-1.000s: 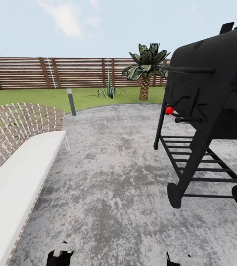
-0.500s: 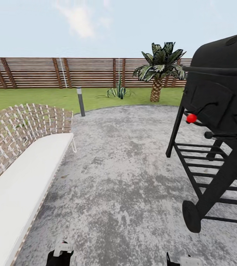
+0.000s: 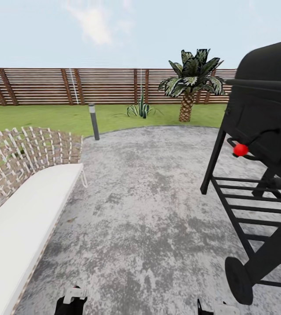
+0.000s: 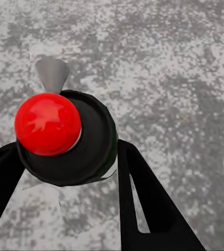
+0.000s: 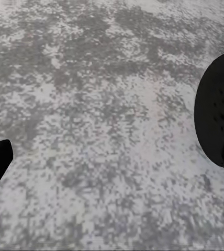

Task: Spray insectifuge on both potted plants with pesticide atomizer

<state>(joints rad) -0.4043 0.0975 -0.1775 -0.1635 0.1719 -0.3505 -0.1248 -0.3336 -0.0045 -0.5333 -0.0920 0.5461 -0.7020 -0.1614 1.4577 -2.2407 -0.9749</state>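
Grey gravel patio (image 3: 149, 210) lies beside the black grill (image 3: 263, 144); left pincer (image 4: 65, 172) clamps the pesticide atomizer (image 4: 65, 138); right pincer's (image 5: 112, 172) state is unclear.

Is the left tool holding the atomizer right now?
Yes, in the left wrist view the pesticide atomizer, red dot up, sits between the left tool's dark fingers above the gravel.

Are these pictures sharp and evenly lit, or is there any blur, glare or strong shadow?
Head view: flat daylight, sharp grill, no cast shadows on the gravel patio. Left wrist view: small highlight on the pesticide atomizer's red dot, gravel blocky. Right wrist view: gravel coarse and pixelated.
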